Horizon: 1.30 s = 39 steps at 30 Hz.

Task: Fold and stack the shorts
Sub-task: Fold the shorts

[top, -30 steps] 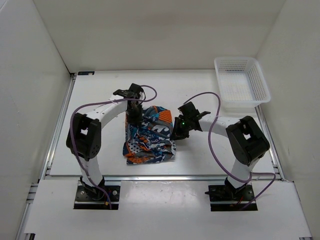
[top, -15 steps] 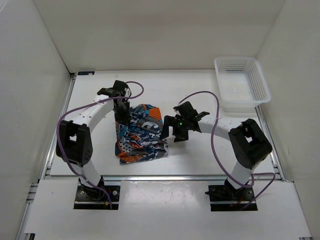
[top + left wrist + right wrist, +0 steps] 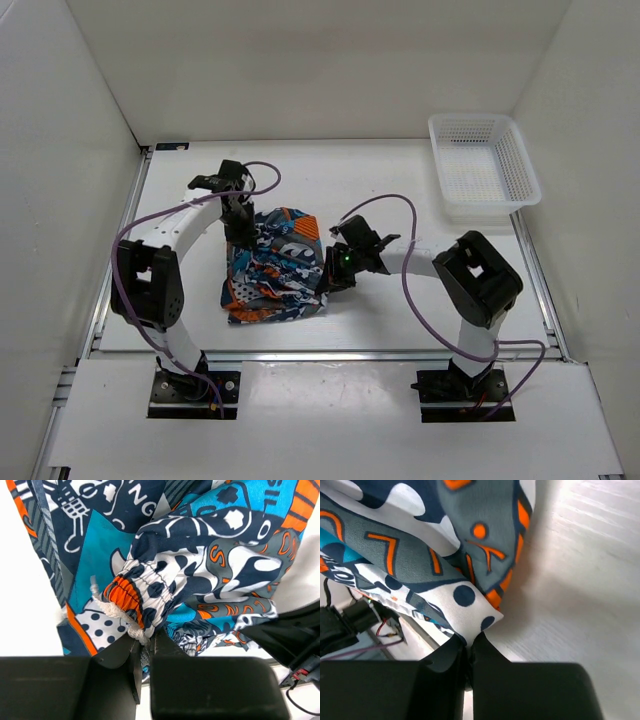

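Observation:
The shorts (image 3: 272, 268), printed in navy, orange, teal and white, lie bunched on the table between the two arms. My left gripper (image 3: 240, 232) is at their far left corner, shut on the gathered waistband and white drawcord (image 3: 112, 611). My right gripper (image 3: 330, 276) is at their right edge, shut on a white corner with navy dots (image 3: 475, 607). In the right wrist view the cloth (image 3: 420, 540) hangs above the bare table.
A white mesh basket (image 3: 484, 168) stands at the far right corner of the table (image 3: 380, 190). White walls enclose the table at the left, back and right. A rail (image 3: 330, 352) runs along the near edge, with purple cables looping over both arms.
Both arms have shifted left with the shorts. The right gripper stood open half a second ago and has closed on the shorts' right corner. The left grip holds as before.

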### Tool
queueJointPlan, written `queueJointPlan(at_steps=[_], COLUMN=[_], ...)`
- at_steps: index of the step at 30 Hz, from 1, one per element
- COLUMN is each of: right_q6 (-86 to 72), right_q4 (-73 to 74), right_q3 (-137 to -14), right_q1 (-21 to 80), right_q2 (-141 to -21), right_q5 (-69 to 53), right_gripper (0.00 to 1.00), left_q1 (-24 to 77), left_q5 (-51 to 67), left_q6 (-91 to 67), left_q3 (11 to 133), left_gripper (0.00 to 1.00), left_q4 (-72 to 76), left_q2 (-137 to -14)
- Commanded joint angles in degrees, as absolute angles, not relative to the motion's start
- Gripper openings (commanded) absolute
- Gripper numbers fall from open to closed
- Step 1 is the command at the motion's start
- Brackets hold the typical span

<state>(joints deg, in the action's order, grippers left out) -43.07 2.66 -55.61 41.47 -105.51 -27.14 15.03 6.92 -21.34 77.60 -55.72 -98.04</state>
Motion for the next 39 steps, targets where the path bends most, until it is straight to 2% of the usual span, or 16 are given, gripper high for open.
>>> queueJointPlan(at_steps=[1,6,11,12,13,14,15,16,18,23,24,28,33,37,38,39], right_q6=[-42.9,-41.8,-41.3,-40.4,-39.6,-38.7,-38.7,-38.7,-38.7,-39.2,-39.2,-39.2,-38.1,-36.8,-36.8,-36.1], right_q4=[6.8,17.0,23.8,25.6,26.3,27.2,28.6,30.7,30.7,30.7,31.3,31.3,32.5,32.5,32.5,32.0], right_q3=[-56.2,-53.7,-51.1,-51.1,-51.1,-51.9,-53.1,-53.1,-52.6,-52.6,-53.3,-54.7,-58.3,-61.8,-63.2,-63.7], right_q1=[41.3,41.3,41.3,41.3,41.3,41.3,41.3,41.3,41.3,41.3,41.3,41.3,41.3,42.4,43.1,43.2], right_q2=[-99.3,-87.9,-77.4,-76.7,-76.7,-76.7,-76.7,-76.7,-76.1,-76.1,-76.1,-76.1,-78.0,-80.7,-81.3,-82.1], right_q5=[-20.3,-7.1,0.1,0.6,0.6,-0.3,0.3,1.1,1.9,3.5,3.5,3.5,4.0,2.8,2.2,2.2], right_gripper=[0.00,0.00,0.01,0.09,0.25,0.72,0.86,0.93,1.00,1.00,0.97,0.95,0.93,0.68,0.55,0.48], left_q1=[13.8,15.9,20.7,20.7,20.7,20.7,20.7,20.0,19.2,17.9,17.9,17.9,15.6,14.2,13.3,12.3], left_q5=[7.6,10.8,14.1,14.1,14.1,12.9,12.4,11.7,11.7,9.7,7.8,6.1,5.6,5.0,5.0,4.1], left_q6=[-20.0,-20.7,-22.6,-23.4,-23.4,-23.4,-23.9,-23.9,-23.9,-25.7,-26.9,-28.5,-29.5,-29.5,-29.5,-29.5], left_q3=[77.6,77.1,79.6,79.6,79.1,77.8,76.8,75.9,72.3,67.7,67.7,67.2,65.3,66.5,67.5,68.5], left_gripper=[0.10,0.10,0.10,0.10,0.10,0.10,0.10,0.10,0.10,0.10,0.10,0.10,0.59,0.61,0.62,0.62], left_q4=[-55.3,-54.7,-54.7,-54.7,-54.7,-54.7,-54.7,-54.1,-51.9,-48.2,-48.2,-48.2,-48.7,-51.2,-53.2,-54.1], left_q2=[-94.6,-95.1,-95.7,-95.7,-94.3,-93.6,-93.1,-92.5,-92.5,-99.5,-99.5,-100.0,-100.6,-94.0,-92.5,-89.9])
